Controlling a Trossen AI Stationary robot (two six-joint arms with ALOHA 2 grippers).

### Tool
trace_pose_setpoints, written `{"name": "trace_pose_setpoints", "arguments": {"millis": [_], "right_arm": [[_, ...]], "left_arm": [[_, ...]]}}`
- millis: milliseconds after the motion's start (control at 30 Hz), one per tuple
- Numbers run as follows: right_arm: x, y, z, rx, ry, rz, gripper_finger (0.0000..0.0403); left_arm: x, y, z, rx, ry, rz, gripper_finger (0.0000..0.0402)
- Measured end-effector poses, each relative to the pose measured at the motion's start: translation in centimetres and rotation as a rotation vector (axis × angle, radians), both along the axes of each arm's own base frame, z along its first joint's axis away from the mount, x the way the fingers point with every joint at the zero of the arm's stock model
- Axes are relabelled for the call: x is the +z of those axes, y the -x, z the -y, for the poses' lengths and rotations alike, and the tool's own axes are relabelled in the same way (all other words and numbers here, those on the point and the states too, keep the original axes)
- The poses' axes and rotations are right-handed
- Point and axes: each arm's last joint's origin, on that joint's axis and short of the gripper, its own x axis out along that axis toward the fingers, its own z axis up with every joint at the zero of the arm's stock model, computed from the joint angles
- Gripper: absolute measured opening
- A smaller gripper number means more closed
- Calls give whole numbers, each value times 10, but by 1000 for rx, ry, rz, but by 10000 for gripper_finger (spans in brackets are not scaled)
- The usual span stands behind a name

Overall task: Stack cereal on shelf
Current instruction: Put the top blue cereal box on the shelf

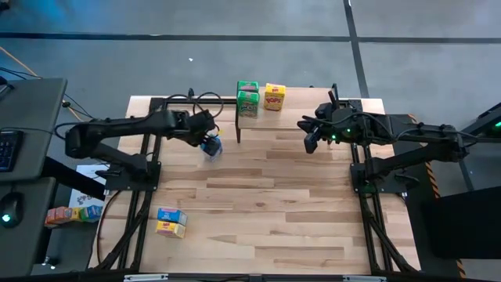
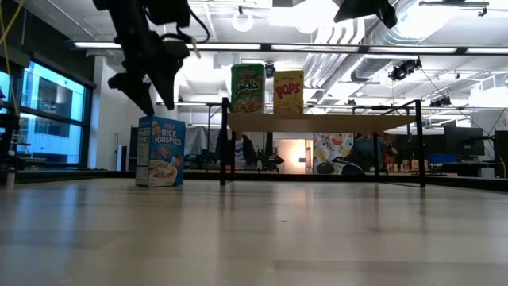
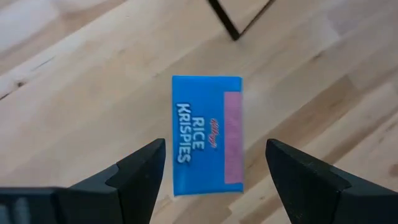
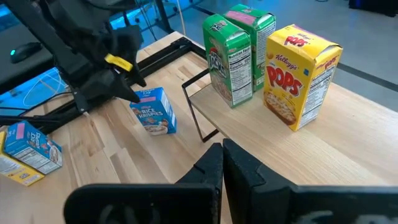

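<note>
A blue Rice Krispies cereal box [image 2: 161,151] stands upright on the tabletop, left of the shelf [image 2: 333,121]. My left gripper [image 2: 159,102] hovers just above the box, pointing down. It is open, and in the left wrist view its fingers stand on either side of the box top [image 3: 206,134] without touching it. Two green cereal boxes [image 4: 239,50] and a yellow Pops box [image 4: 300,74] stand on the shelf board [image 4: 249,124]. My right gripper [image 4: 222,163] is shut and waits above the shelf's right part [image 1: 308,135].
A blue and a yellow cereal box [image 1: 171,222] lie on the near left part of the table. More small boxes [image 1: 66,213] sit off the table's left edge. The shelf's thin black legs [image 1: 239,125] stand close to the blue box. Bare planks fill the table's middle and near side.
</note>
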Motion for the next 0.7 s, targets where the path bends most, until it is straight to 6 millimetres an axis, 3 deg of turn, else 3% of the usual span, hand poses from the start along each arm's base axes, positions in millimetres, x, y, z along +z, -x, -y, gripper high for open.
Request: {"name": "trace_pose_setpoints", "arguments": {"millis": [700], "right_arm": [[0, 0, 0, 7, 16, -9, 0]], "left_arm": [[-40, -23, -10, -35, 44, -157, 266]]}}
